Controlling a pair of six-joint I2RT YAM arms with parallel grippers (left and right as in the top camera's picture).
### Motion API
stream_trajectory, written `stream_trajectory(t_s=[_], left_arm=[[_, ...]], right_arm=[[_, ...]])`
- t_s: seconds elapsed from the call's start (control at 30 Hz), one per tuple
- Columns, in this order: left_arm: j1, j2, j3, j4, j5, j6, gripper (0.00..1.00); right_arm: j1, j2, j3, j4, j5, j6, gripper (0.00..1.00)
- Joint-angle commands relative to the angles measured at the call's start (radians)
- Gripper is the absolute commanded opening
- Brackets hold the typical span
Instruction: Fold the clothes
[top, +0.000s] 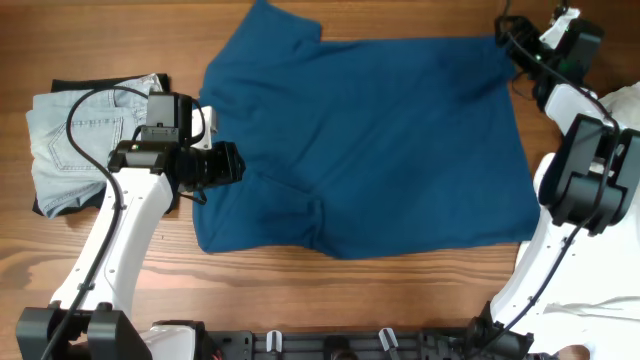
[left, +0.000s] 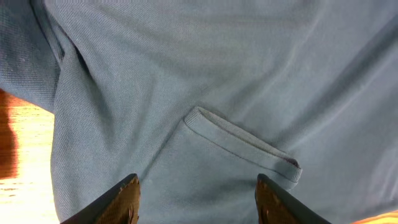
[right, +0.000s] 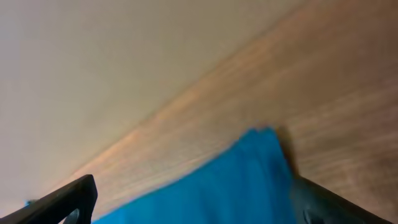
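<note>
The dark blue polo shirt (top: 370, 140) lies spread across the middle of the wooden table (top: 300, 300), mostly flat. One corner pokes toward the far edge, and a soft ridge of cloth runs near its near-left part. In the left wrist view a hemmed sleeve edge (left: 242, 146) rests folded on top of the shirt body, just ahead of the fingers. The left gripper (left: 199, 202) hangs over the shirt's left side with its two fingers (left: 124, 199) partly open and nothing between them; whether they touch the cloth cannot be told. The right gripper (right: 196, 205) sits at the shirt's far-right corner. Its fingers (right: 68, 199) are well apart, and the blue corner lies on the wood in the gap between them, not pinched. Left of the shirt, beside the left arm (top: 120, 230), lies a bundle of pale denim (top: 75, 130). It rests on a black garment (top: 100, 82) that shows only at its edges. At the near-right corner, behind the base of the right arm (top: 580, 180), a patch of white cloth (top: 600, 325) shows, possibly another garment, though too little of it is visible to be sure.
</note>
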Motion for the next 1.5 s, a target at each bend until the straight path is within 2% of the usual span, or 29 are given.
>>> stream_trajectory(t_s=[0.0, 0.07, 0.13, 0.2, 0.27, 0.43, 0.57, 0.67, 0.87, 1.0, 1.03, 1.07, 1.1, 1.13, 1.23, 1.3, 1.37, 1.43, 1.47], left_arm=[[-0.005, -0.013, 0.013, 0.021, 0.012, 0.013, 0.58], [-0.005, -0.01, 0.013, 0.034, 0.013, 0.016, 0.52], [-0.005, 0.003, 0.013, 0.0, 0.013, 0.016, 0.51], [-0.004, 0.03, 0.012, -0.061, -0.002, 0.016, 0.59], [-0.004, 0.061, 0.01, -0.074, -0.012, 0.016, 0.62], [-0.011, 0.215, -0.002, 0.108, -0.008, 0.023, 0.6], [-0.048, 0.35, -0.001, 0.195, 0.053, 0.123, 0.57], [-0.074, 0.399, -0.001, 0.223, 0.054, 0.153, 0.57], [-0.118, 0.401, -0.001, 0.168, 0.053, 0.2, 0.4], [-0.118, 0.398, 0.0, 0.163, 0.025, 0.199, 0.24], [-0.118, 0.396, 0.001, 0.165, 0.013, 0.199, 0.24], [-0.118, 0.388, 0.003, 0.163, -0.006, 0.199, 0.29], [-0.118, 0.377, 0.011, 0.15, -0.035, 0.199, 0.44], [-0.118, 0.369, 0.019, 0.138, -0.048, 0.199, 0.44], [-0.118, 0.341, 0.026, 0.132, -0.049, 0.199, 0.41], [-0.118, 0.33, 0.026, 0.131, -0.045, 0.199, 0.21], [-0.118, 0.33, 0.026, 0.123, -0.04, 0.198, 0.13], [-0.118, 0.329, 0.026, 0.113, -0.041, 0.199, 0.13], [-0.118, 0.325, 0.026, 0.113, -0.042, 0.199, 0.26]], right_arm=[[-0.015, -0.182, 0.013, -0.164, -0.023, -0.105, 0.99], [-0.011, -0.297, 0.013, -0.332, -0.028, -0.154, 1.0], [0.001, -0.419, 0.013, -0.512, -0.025, -0.188, 1.0], [0.01, -0.517, 0.013, -0.649, -0.023, -0.192, 1.0], [0.011, -0.586, 0.013, -0.753, -0.023, -0.191, 1.0], [0.011, -0.693, 0.013, -1.009, -0.025, -0.191, 0.99], [0.011, -0.695, 0.0, -1.149, -0.031, -0.229, 0.99], [0.011, -0.692, -0.006, -1.198, -0.03, -0.259, 0.99], [0.011, -0.692, -0.006, -1.216, 0.012, -0.283, 0.99], [0.011, -0.692, -0.006, -1.218, 0.013, -0.284, 1.0], [0.011, -0.692, -0.006, -1.221, 0.016, -0.284, 0.99], [0.011, -0.691, -0.006, -1.223, 0.021, -0.283, 1.0], [0.011, -0.69, -0.006, -1.227, 0.039, -0.283, 0.99], [0.011, -0.689, -0.006, -1.229, 0.047, -0.283, 1.0], [0.011, -0.684, -0.006, -1.244, 0.073, -0.284, 1.0], [0.011, -0.682, -0.006, -1.249, 0.076, -0.283, 1.0], [0.011, -0.681, -0.006, -1.249, 0.084, -0.282, 1.0], [0.011, -0.681, -0.006, -1.252, 0.095, -0.283, 1.0], [0.011, -0.681, -0.006, -1.253, 0.095, -0.284, 1.0]])
